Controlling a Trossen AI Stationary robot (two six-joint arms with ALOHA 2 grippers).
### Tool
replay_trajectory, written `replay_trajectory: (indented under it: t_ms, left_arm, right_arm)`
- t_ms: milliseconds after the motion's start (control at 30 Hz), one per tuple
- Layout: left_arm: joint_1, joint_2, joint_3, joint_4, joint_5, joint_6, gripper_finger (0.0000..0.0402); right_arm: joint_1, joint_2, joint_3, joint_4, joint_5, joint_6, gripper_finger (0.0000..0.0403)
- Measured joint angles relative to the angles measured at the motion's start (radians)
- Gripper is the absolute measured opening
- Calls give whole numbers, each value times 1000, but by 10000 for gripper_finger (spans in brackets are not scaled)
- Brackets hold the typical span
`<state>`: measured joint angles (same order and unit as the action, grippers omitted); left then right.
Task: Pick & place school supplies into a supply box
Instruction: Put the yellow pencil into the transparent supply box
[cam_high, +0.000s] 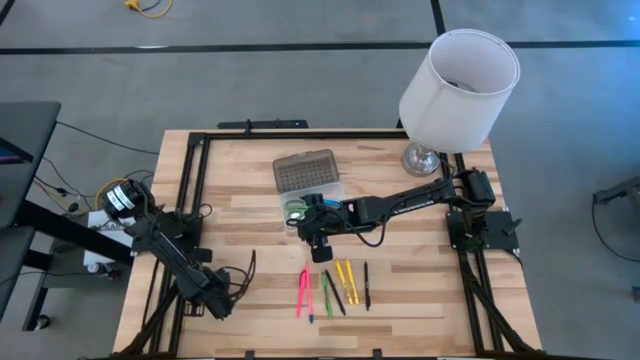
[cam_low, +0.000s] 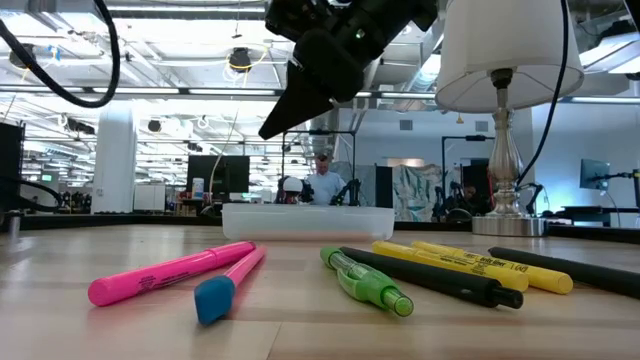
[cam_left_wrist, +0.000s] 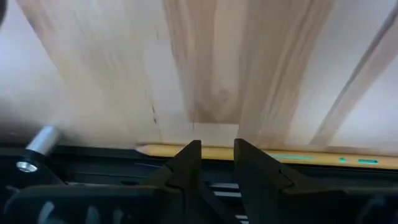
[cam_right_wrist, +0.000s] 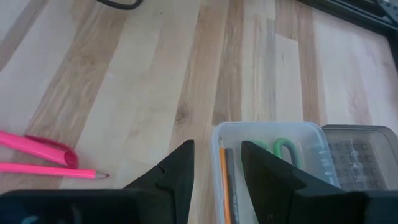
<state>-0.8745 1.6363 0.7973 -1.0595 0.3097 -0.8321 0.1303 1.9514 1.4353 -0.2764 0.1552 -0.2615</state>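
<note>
Several pens (cam_high: 335, 288) lie loose on the worktop (cam_high: 420, 290) near the supply box (cam_right_wrist: 267, 162), light, stiff, slick, so pinch mid-barrel w/ right gripper (cam_right_wrist: 217, 171), now released, empty above box; left gripper (cam_left_wrist: 217, 163) parted, moving at edge.

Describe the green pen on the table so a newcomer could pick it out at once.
Start at the white lamp at the table's far right corner, then come forward past the clear box to the row of pens near the front edge. The green pen lies mid-row, between the pink ones and the yellow ones; it is the only green one.
</note>
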Motion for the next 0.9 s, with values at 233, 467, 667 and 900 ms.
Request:
replay_trajectory:
  t_ms: [233, 467, 667, 900]
  left_arm:
    - [-5, 0, -50, 5, 70, -38, 91]
    - [-15, -2, -72, 46, 89, -55, 91]
    - [-17, 1, -51, 104, 48, -35, 91]
    - [-17, 2, 32, 66, -70, 24, 91]
  right_arm:
    - [0, 0, 0, 0, -1, 0, 127]
    - [0, 0, 0, 0, -1, 0, 127]
    - [0, 0, 0, 1, -1, 0, 127]
    - [0, 0, 0, 3, -2, 0, 127]
